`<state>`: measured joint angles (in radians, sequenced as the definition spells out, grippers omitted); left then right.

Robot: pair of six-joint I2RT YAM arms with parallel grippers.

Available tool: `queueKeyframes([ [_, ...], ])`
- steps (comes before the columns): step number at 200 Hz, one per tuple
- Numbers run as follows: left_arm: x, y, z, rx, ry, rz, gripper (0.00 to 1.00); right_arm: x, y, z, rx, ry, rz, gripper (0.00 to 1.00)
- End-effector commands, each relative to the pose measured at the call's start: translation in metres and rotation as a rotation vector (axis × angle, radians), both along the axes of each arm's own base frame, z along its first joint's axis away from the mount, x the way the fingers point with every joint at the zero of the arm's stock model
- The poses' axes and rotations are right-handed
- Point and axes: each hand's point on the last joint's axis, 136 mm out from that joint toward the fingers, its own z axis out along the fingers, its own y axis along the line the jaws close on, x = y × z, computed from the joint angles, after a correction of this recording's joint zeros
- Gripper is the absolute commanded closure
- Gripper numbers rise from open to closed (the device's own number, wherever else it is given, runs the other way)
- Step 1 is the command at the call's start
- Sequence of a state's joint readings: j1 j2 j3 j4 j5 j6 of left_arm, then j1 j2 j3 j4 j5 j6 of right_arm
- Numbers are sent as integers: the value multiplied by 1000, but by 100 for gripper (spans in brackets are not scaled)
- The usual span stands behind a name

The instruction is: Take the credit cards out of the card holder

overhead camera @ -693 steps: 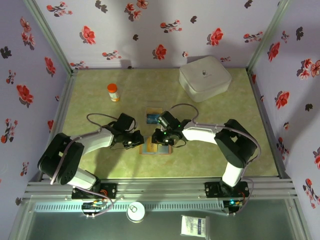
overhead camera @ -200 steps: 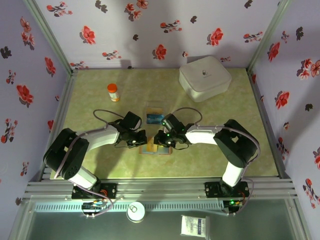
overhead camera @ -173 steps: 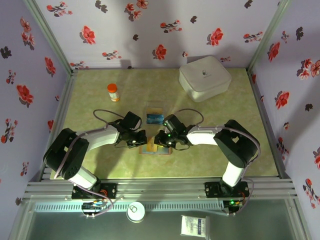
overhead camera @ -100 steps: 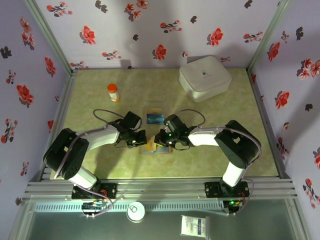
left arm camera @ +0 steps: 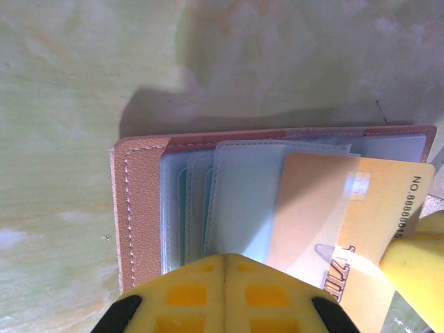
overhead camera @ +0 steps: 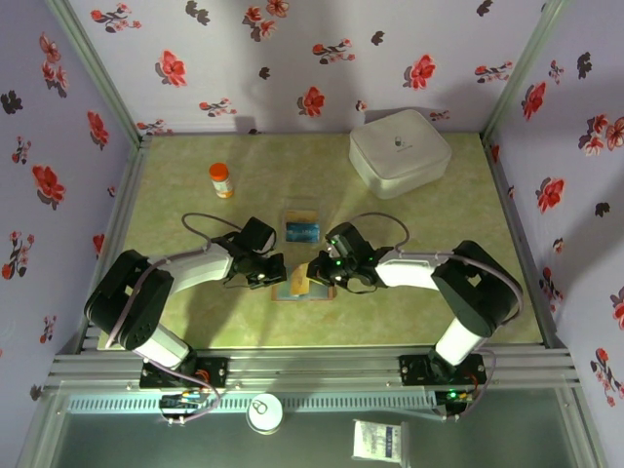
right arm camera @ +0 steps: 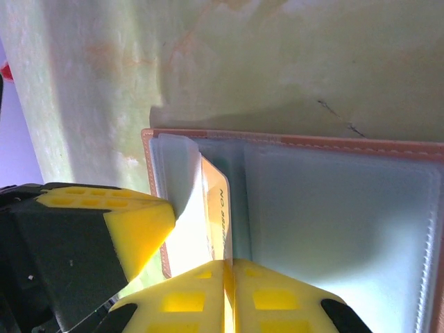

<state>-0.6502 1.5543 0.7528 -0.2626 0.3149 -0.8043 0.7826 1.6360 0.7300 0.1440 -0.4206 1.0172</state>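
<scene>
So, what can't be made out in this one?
Left wrist: the gold card's lower end is hidden behind the left pincer and cut by the frame edge.
Right wrist: that card's near end disappears between the fingers of the right pincer.
Top view: the card holder sits partly under both pincers; its contents are too small to tell.

Brown card holder [left arm camera: 139, 201] (pale blue sleeves [left arm camera: 243, 201]), a yellow-orange card [left arm camera: 333, 208], lilac walls [overhead camera: 370, 78] with red flowers.
</scene>
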Motion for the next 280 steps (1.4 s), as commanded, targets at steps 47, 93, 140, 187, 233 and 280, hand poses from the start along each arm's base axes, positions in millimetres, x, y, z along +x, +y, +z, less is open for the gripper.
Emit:
queueKeyframes([
  [47,-6,5,3,31,13,-15,100,-3,-21,15,-90,-56,22,92],
  [93,0,-1,19,-1,-25,-13,99,1,-27,29,-155,-116,72,96],
  [140,3,-1,34,-21,-61,-9,93,4,-34,48,-280,-248,275,97],
  [187,1,10,38,-18,-84,14,92,12,-42,66,-436,-437,592,100],
  [233,-4,24,39,-26,-94,44,91,23,-42,75,-530,-564,936,100],
  [280,-11,40,38,-19,-92,67,90,59,-34,90,-585,-694,1155,100],
])
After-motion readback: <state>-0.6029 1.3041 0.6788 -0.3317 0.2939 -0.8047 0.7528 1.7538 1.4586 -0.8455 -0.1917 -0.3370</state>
